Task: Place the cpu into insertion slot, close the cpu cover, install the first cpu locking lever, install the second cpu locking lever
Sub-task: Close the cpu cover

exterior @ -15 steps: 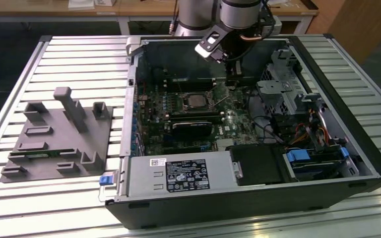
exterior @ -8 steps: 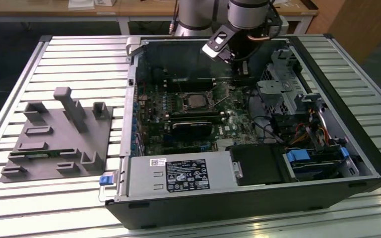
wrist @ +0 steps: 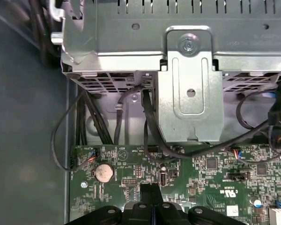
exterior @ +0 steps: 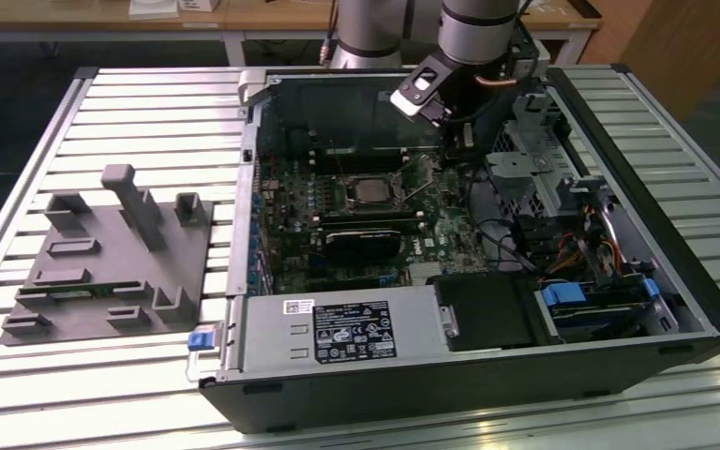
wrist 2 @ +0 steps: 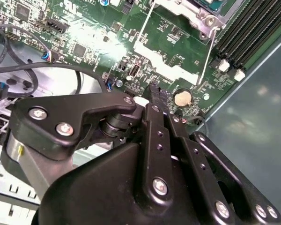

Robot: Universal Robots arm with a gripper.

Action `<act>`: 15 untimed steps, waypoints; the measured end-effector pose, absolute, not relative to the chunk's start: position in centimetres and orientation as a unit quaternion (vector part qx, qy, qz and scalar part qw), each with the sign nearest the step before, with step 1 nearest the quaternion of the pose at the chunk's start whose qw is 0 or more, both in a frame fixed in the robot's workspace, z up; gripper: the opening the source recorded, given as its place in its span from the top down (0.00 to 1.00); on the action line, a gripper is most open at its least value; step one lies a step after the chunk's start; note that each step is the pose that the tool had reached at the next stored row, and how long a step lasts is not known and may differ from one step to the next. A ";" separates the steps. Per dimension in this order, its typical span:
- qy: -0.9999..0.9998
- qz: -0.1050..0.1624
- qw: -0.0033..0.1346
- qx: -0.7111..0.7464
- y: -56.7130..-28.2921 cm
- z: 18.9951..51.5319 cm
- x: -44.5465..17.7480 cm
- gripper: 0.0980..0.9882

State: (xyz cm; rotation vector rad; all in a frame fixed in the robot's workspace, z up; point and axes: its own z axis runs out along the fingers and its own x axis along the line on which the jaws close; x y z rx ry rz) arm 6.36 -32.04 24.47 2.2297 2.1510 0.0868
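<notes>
An open computer case (exterior: 660, 202) lies on a slatted table (exterior: 147, 103), and the arm (exterior: 479, 33) reaches down into it over the green motherboard (exterior: 322, 230). In the exterior view the cpu (exterior: 367, 190) sits in the insertion slot (exterior: 346, 192) near the middle of the board. The cpu cover (wrist 2: 193, 13) is a grey metal frame, though whether it stands open or lies flat is hard to tell. The gripper (wrist: 151, 191) hovers above the board beside the socket, near a coin battery (wrist: 103, 172), its fingers drawn together with nothing between them. In the second wrist view two thin arms show at the socket: the sides of the cpu cover (wrist 2: 143, 23), joined by its shiny end plate. The work seems to stand at closing the cpu cover. That step calls for the closed fingertips to meet the cover's edge squarely and swing it down over the cpu without slipping onto nearby board parts.
</notes>
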 end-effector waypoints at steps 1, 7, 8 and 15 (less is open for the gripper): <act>0.694 0.027 0.020 0.719 -32.0 24.3 6.5 0.99; 0.694 0.019 0.012 0.720 -32.0 23.5 6.6 0.99; 0.694 0.018 0.012 0.720 -32.0 23.4 6.6 0.99; 0.694 0.018 0.012 0.720 -32.0 23.3 6.6 0.99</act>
